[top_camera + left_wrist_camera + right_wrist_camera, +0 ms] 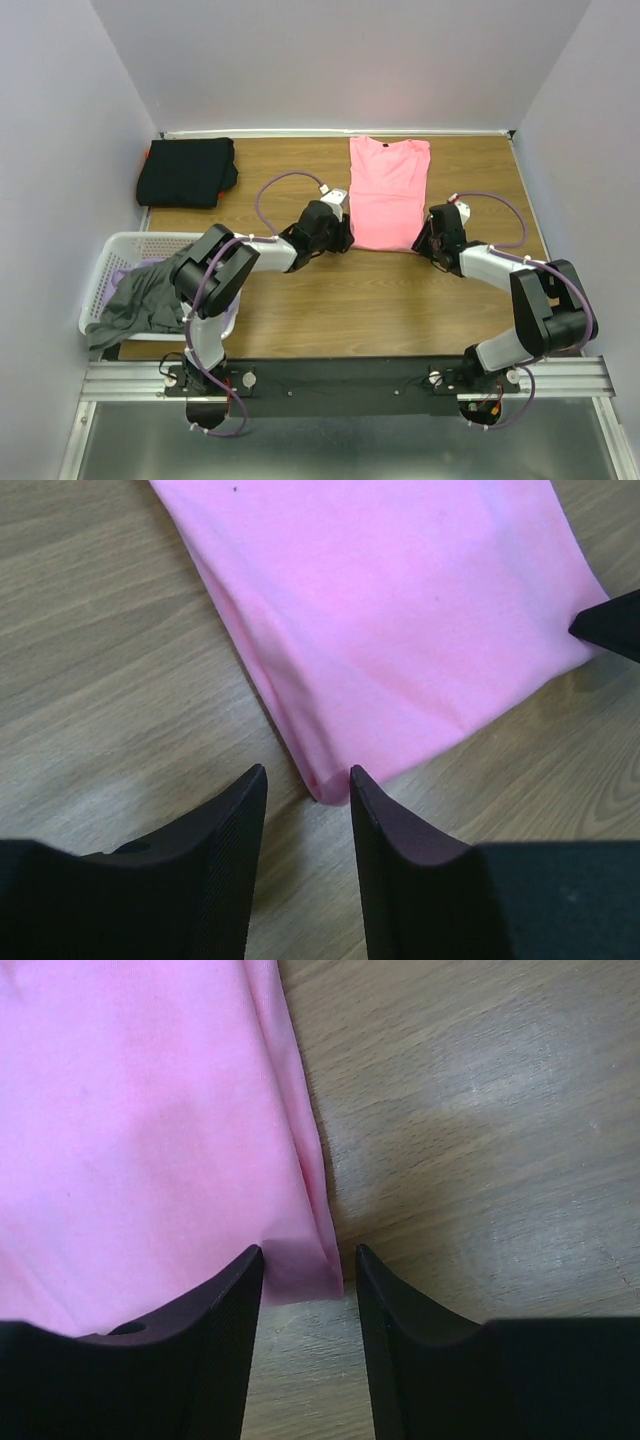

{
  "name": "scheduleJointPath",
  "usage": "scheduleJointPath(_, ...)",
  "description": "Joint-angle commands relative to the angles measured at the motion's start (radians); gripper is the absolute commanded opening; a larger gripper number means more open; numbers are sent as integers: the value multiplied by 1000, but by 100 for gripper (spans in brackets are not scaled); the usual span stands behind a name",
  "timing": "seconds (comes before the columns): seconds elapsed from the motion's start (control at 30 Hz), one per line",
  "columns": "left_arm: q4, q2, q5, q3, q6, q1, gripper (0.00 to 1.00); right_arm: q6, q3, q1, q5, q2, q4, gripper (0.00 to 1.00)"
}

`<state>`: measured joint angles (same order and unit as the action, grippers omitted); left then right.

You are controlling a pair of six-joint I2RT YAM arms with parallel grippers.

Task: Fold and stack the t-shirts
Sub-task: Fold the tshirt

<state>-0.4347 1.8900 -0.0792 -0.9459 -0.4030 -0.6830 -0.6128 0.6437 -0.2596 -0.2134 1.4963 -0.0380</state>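
Note:
A bright pink t-shirt (388, 190) lies flat on the table, folded into a long strip, collar at the far end. My left gripper (345, 238) is open at its near left corner; in the left wrist view the pink corner (325, 780) sits just ahead of the gap between the fingers (305, 780). My right gripper (425, 240) is open at the near right corner (310, 1270), which lies between its fingertips (308, 1260). A folded black t-shirt (186, 171) lies at the far left. A grey t-shirt (140, 300) hangs over the basket, lavender cloth beneath it.
A white lattice laundry basket (120, 250) stands at the left table edge next to the left arm. Walls close in on the left, right and back. Bare wood table (380, 300) lies between the pink t-shirt and the arm bases.

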Motion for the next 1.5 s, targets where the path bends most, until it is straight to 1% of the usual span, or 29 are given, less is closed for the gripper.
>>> scheduleJointPath(0.0,22,30,35,-2,-2,-16,46,-5,-21,8,19,16,-20,49)
scheduleJointPath(0.2,31,44,38,-7,-5,-24,46,-4,-22,6,23,30,-23,47)
scheduleJointPath(0.3,33,52,39,-10,-7,-24,38,-4,-22,6,31,38,-26,42)
scheduleJointPath(0.4,30,57,32,-11,-8,-29,35,-1,-21,6,39,41,-30,35)
scheduleJointPath(0.43,24,57,27,-11,-7,-30,30,1,-22,6,40,39,-30,31)
scheduleJointPath(0.5,11,57,7,-8,-8,-36,26,2,-24,7,43,36,-30,27)
scheduleJointPath(0.53,5,55,-2,-5,-10,-36,21,2,-26,6,45,35,-30,22)
scheduleJointPath(0.63,-28,52,-46,5,-14,-36,11,7,-30,8,48,19,-28,16)
scheduleJointPath(0.67,-45,49,-54,15,-19,-36,1,8,-35,7,52,15,-28,11)
scheduleJointPath(0.7,-55,46,-57,21,-20,-36,0,10,-36,8,54,7,-28,8)
scheduleJointPath(0.73,-61,34,-62,32,-20,-36,0,10,-39,7,58,-5,-25,3)
scheduleJointPath(0.77,-64,24,-60,36,-20,-36,0,13,-42,6,63,-13,-23,2)
scheduleJointPath(0.93,-71,-80,-59,84,-20,-36,0,34,-44,8,66,-74,35,2)
scheduleJointPath(0.97,-73,-97,-59,93,-20,-38,0,36,-45,7,65,-106,79,2)
scheduleJointPath(1.07,-73,-160,-57,124,-17,-39,0,39,-62,5,57,-175,113,2)
scheduleJointPath(1.1,-73,-172,-54,131,-17,-43,0,41,-65,6,55,-227,137,2)
scheduleJointPath(1.27,-73,-276,-33,193,-22,-52,0,42,-67,5,60,-375,233,2)
scheduleJointPath(1.47,-35,-452,21,229,-22,-114,0,45,-30,5,74,-536,375,1)
